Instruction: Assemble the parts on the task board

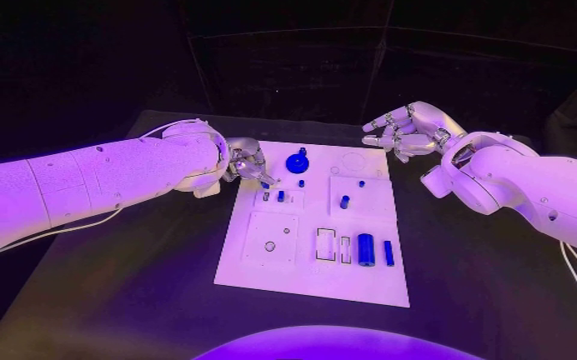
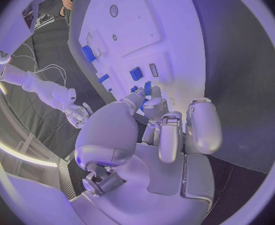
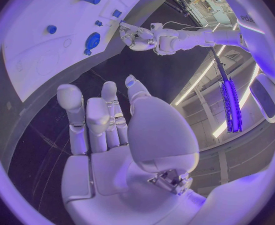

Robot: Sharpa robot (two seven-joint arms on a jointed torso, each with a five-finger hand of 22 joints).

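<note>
left hand (image 1: 247, 162) fingers (image 2: 151, 101) hiding part

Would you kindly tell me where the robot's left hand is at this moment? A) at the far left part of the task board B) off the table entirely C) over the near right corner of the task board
A: the head view shows the left hand with its fingers at the far left part of the task board, beside small blue parts.
</note>
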